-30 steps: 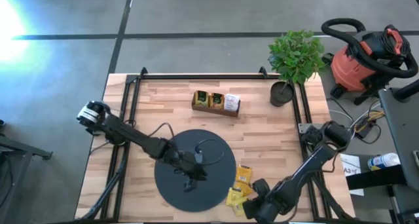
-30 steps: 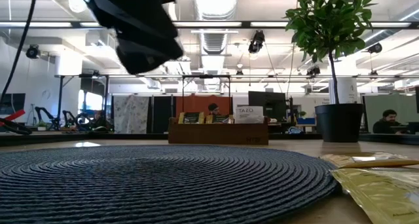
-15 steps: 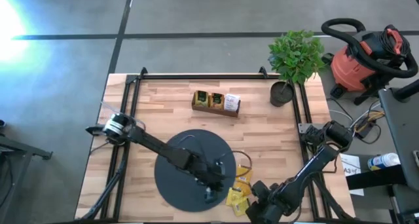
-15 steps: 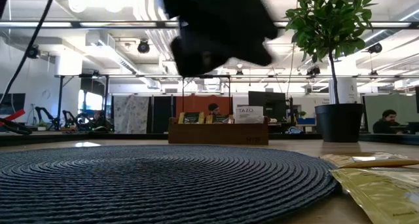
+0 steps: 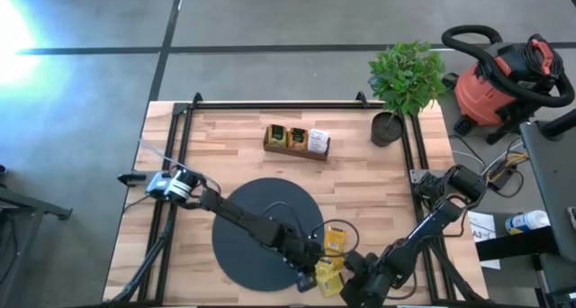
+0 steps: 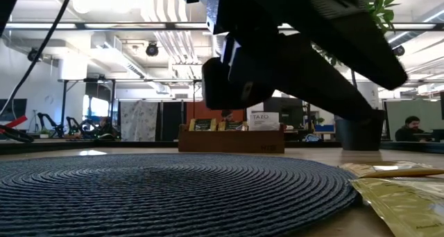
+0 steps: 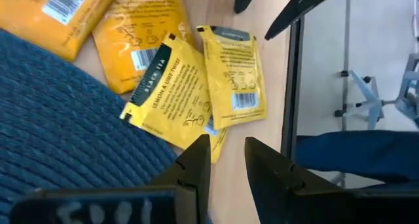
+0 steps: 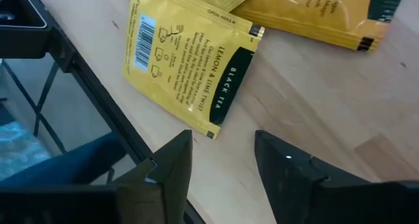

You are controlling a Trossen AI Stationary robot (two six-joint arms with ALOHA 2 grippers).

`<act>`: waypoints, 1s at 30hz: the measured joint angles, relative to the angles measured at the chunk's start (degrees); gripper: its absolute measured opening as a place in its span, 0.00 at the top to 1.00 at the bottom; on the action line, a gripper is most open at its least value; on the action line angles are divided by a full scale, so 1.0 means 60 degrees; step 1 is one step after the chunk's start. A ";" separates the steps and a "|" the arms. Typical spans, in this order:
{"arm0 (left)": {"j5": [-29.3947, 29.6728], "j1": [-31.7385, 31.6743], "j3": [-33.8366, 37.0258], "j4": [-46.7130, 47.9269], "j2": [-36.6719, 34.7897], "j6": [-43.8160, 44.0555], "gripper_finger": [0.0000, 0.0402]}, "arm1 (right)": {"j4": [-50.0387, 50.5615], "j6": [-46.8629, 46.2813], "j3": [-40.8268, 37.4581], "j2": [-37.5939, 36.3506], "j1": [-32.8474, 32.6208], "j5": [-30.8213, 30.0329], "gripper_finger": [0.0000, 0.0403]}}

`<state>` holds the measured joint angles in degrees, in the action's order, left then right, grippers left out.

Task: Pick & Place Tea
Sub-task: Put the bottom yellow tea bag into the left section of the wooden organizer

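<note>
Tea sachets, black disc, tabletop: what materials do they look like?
Tea sachets: printed paper or foil laminate, likely; creased, faint sheen, crimped edges.
Black disc: woven or coiled cord mat, matte; concentric ribs show.
Tabletop: pale wood, butcher-block strips, visible grain.

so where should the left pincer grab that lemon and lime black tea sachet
Take the lemon and lime sachet by the corner lying on the bare wood, coming straight down. It lies flat, partly over the black mat, and the left pincer is open just short of that corner.

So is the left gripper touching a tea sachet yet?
Apart. The left wrist view shows the left gripper open, its fingertips hanging over the lemon lime sachet with nothing between them.
</note>
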<state>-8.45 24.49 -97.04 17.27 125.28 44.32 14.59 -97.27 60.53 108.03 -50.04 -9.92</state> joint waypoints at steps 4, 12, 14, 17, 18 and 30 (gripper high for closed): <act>-0.0097 0.0031 -0.0014 -0.0038 0.0097 0.0559 0.78 | -0.0081 0.0129 -0.0128 -0.0073 -0.0004 -0.0130 0.60; -0.0120 0.0091 -0.0014 -0.0499 0.0185 0.1176 0.78 | -0.0089 0.0251 -0.0256 -0.0127 0.0053 -0.0747 0.61; -0.0122 0.0091 -0.0014 -0.0759 0.0244 0.1263 0.78 | -0.0177 0.0244 -0.0316 -0.0134 0.0133 -0.0767 0.61; -0.0175 0.0090 -0.0014 -0.1138 0.0440 0.1606 0.78 | -0.0617 0.0393 -0.0465 -0.0138 0.0270 -0.0787 0.61; -0.0236 0.0089 -0.0014 -0.1296 0.0535 0.1725 0.78 | -0.0787 0.0485 -0.0490 -0.0135 0.0322 -0.0807 0.61; -0.0290 0.0248 -0.0011 -0.1564 0.1001 0.2324 0.78 | -0.1084 0.1172 -0.0510 -0.0109 0.0673 -0.0817 0.63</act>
<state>-10.19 25.98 -97.10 7.89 131.28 58.26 8.09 -90.24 57.47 107.37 -46.00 -14.82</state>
